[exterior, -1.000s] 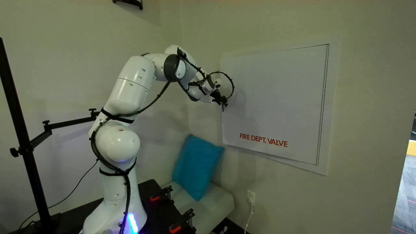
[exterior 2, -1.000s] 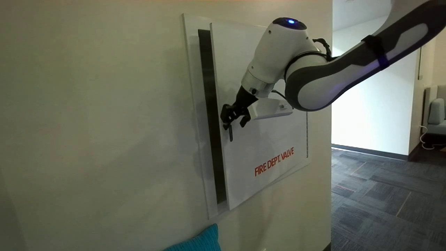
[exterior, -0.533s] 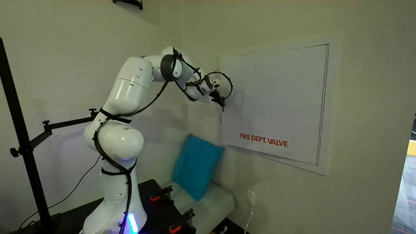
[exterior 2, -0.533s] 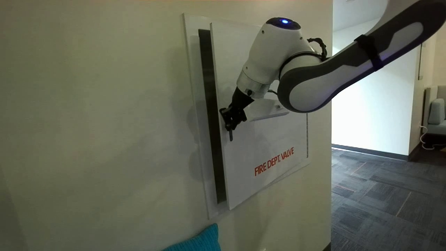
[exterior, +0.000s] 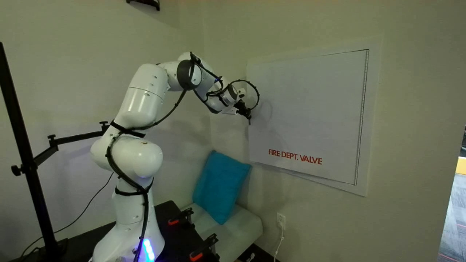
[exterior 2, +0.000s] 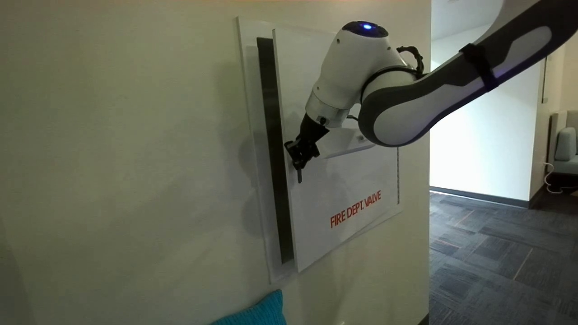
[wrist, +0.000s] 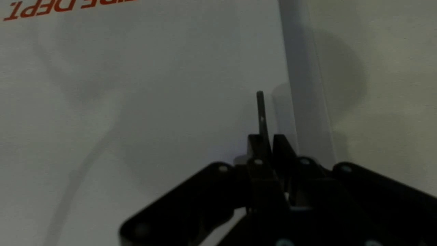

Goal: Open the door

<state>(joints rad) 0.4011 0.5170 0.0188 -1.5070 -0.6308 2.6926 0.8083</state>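
Dark handle (wrist: 261, 109) pinched by hand (wrist: 267, 138), valve door (exterior 2: 334, 180) ajar at left
Grip may be lost if the door is pulled off-arc.

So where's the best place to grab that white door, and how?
Probably its dark handle, near the open edge of the door: come from the front and pinch its two long sides, as the gripper does. It is a slim upright bar, while the door is broad and flat.
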